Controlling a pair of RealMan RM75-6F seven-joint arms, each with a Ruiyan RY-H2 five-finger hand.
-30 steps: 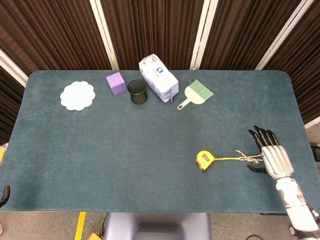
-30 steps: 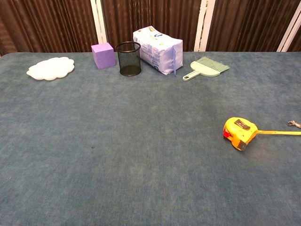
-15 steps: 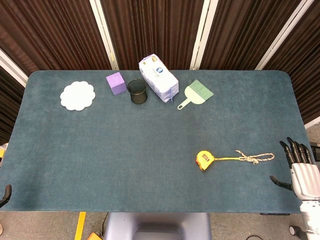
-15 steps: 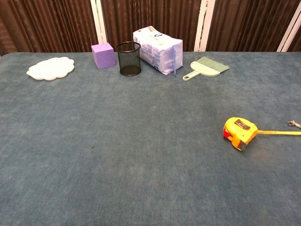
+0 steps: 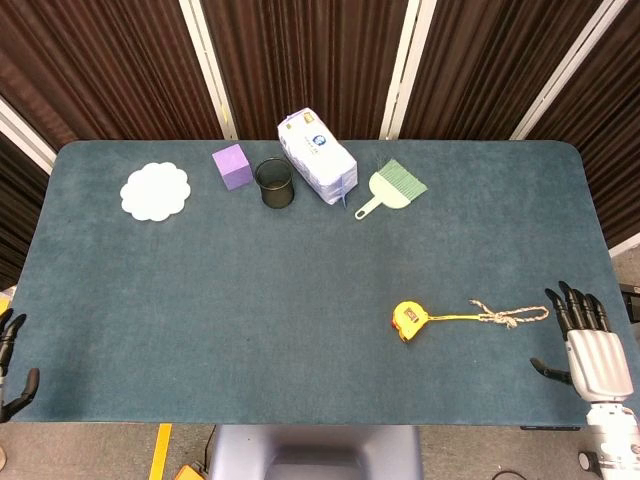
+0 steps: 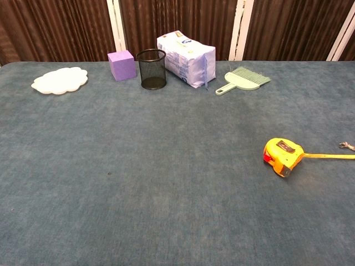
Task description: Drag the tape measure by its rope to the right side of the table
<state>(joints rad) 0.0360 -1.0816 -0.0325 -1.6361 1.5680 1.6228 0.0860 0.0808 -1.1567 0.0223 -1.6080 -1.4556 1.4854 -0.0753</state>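
Observation:
A yellow tape measure (image 5: 408, 320) (image 6: 282, 155) lies on the blue-grey table, right of centre. Its yellow tape and knotted rope (image 5: 508, 317) stretch out to the right, lying loose on the cloth. My right hand (image 5: 588, 345) hovers at the table's front right corner, fingers spread, holding nothing, a short way right of the rope's end. At the front left edge my left hand (image 5: 12, 366) just shows, fingers apart and empty. The chest view shows neither hand.
Along the back stand a white doily-shaped plate (image 5: 155, 191), a purple cube (image 5: 232, 166), a black mesh cup (image 5: 274, 184), a tissue pack (image 5: 317, 158) and a green dustpan brush (image 5: 390, 187). The table's right edge (image 5: 600, 230) is close to the rope.
My right hand drew back from above the rope, right and toward the front edge. The rope's end now lies in full view. My left hand came slightly further into view.

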